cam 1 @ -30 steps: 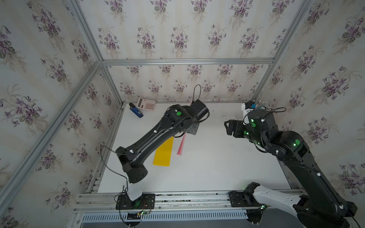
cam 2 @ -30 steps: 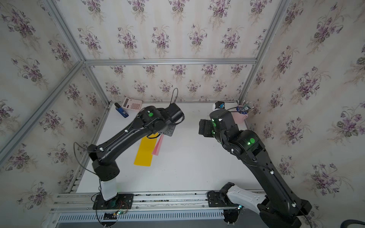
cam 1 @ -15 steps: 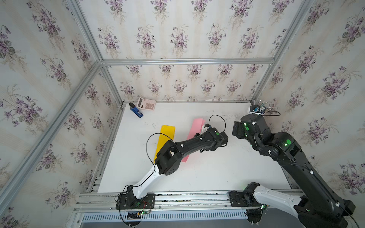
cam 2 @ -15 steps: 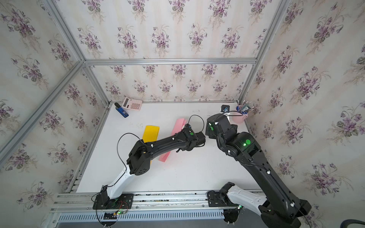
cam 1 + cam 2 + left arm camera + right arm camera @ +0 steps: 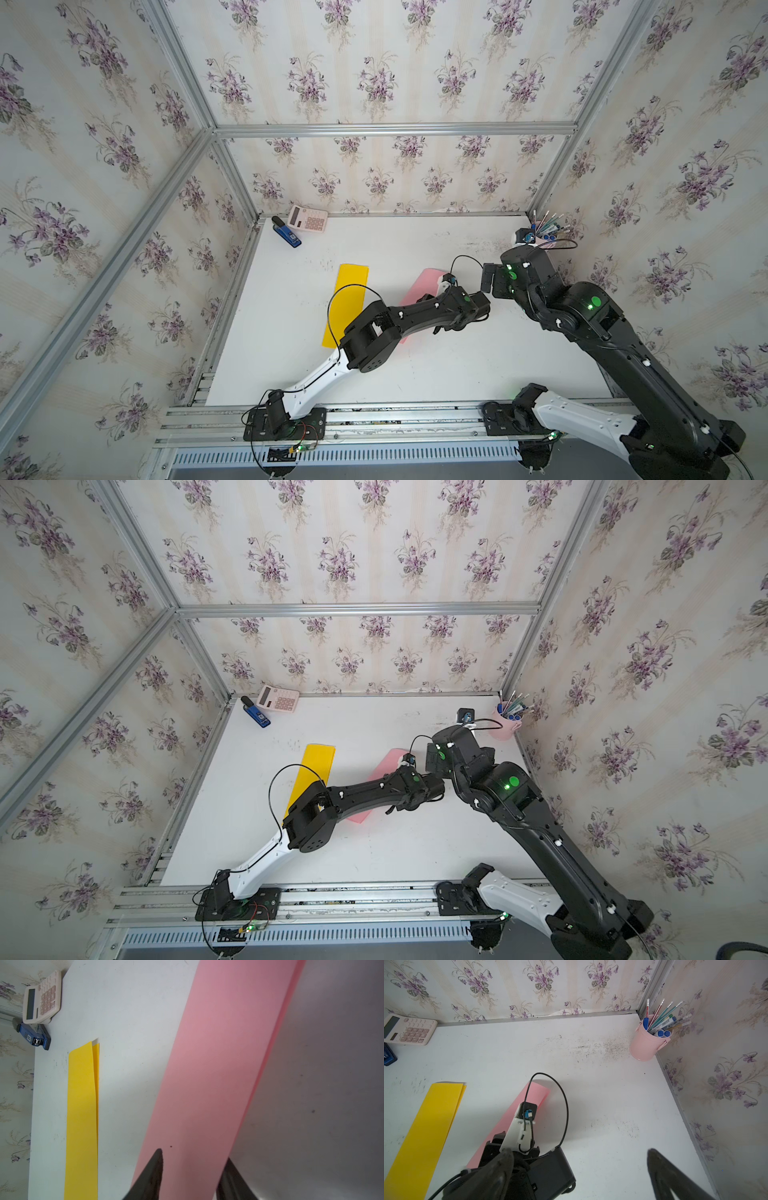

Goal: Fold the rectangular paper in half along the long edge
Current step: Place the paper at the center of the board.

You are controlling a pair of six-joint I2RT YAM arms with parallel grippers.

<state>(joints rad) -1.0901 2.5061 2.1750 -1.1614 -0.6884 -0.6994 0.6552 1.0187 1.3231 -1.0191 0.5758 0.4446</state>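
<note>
A pink paper (image 5: 419, 286) lies flat on the white table, folded lengthwise into a narrow strip; a second layer shows along one long side in the left wrist view (image 5: 218, 1064). My left gripper (image 5: 193, 1155) hangs low over it, open, with one finger over the strip and the other at its edge. In both top views the left gripper (image 5: 423, 299) (image 5: 390, 776) covers the strip's middle. My right gripper (image 5: 578, 1150) is open and empty, hovering just above the left wrist (image 5: 488, 278).
A folded yellow paper (image 5: 347, 299) lies left of the pink one. A calculator (image 5: 308, 218) and a blue stapler (image 5: 286, 237) sit at the back left. A pink pen cup (image 5: 646, 1045) stands in the back right corner. Walls enclose three sides.
The left arm came down low over the table. The pink paper now lies flat to the right of the yellow one. The left jaws have opened.
</note>
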